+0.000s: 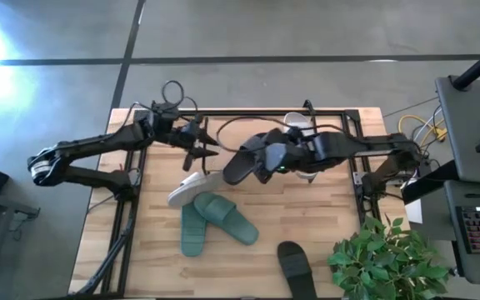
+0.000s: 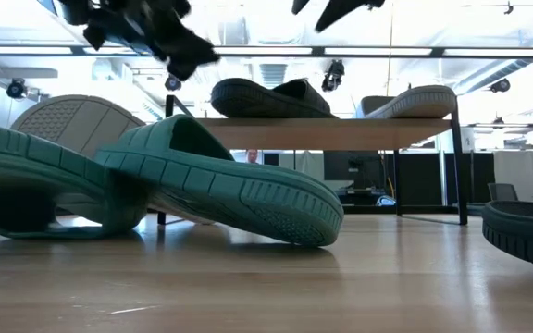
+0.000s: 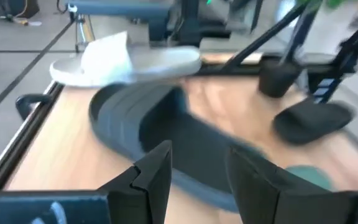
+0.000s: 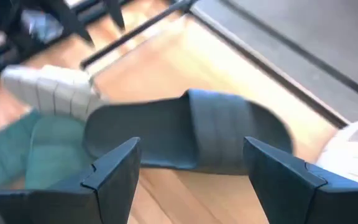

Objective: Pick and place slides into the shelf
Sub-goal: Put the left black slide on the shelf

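- Right end effector: we see it hovering over the shelf with its fingers spread wide, holding nothing; a black slide lies on the board just below and ahead of it.
- Left end effector: we find it raised at the shelf's left end, its fingers parted and empty, above the same black slide.
- On the shelf's wooden top, a white slide sits beside that black one, toward the far edge.
- Down on the bench, a second white slide rests tilted against the teal-green pair, whose two slides overlap, one lying across the other.
- Another black slide lies well apart near the bench's front edge, beside a potted plant.
- From the low camera, we see both shelved slides resting above the teal-green ones in the foreground.
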